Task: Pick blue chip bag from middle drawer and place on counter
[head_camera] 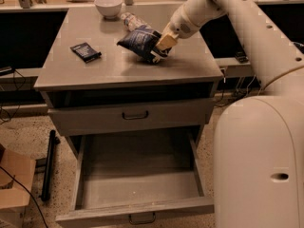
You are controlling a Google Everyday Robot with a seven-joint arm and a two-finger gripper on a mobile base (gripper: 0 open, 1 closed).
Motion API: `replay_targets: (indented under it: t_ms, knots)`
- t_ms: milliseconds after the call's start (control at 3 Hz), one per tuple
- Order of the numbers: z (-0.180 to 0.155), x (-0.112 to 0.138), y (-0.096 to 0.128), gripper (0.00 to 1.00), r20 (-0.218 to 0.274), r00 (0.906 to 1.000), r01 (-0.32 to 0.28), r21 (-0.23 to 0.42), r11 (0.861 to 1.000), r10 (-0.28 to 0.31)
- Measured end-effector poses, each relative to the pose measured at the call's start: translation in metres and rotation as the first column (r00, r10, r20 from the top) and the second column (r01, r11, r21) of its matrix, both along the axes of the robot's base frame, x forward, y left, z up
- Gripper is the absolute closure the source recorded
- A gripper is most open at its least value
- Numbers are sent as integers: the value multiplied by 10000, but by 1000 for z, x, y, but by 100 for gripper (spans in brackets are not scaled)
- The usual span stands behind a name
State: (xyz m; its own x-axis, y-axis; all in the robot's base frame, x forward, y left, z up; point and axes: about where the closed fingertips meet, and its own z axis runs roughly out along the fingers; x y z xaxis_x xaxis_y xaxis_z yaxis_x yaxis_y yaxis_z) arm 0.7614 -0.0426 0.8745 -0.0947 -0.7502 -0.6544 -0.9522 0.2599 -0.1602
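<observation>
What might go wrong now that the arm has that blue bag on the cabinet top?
The end effector, low over the counter, is letting go of the blue chip bag; the crumpled foil might slip or settle unevenly on release. The clear bottle lies just behind the bag, so a nudge might roll it toward the white bowl. The open drawer juts out beside the robot's base and might get bumped.
</observation>
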Motion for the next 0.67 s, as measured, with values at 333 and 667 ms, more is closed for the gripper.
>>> replay_targets:
  t_ms: [333, 667]
  knots:
    - [0, 0, 0, 7, 0, 10000, 0, 0, 10000, 0]
    - [0, 0, 0, 0, 0, 10000, 0, 0, 10000, 0]
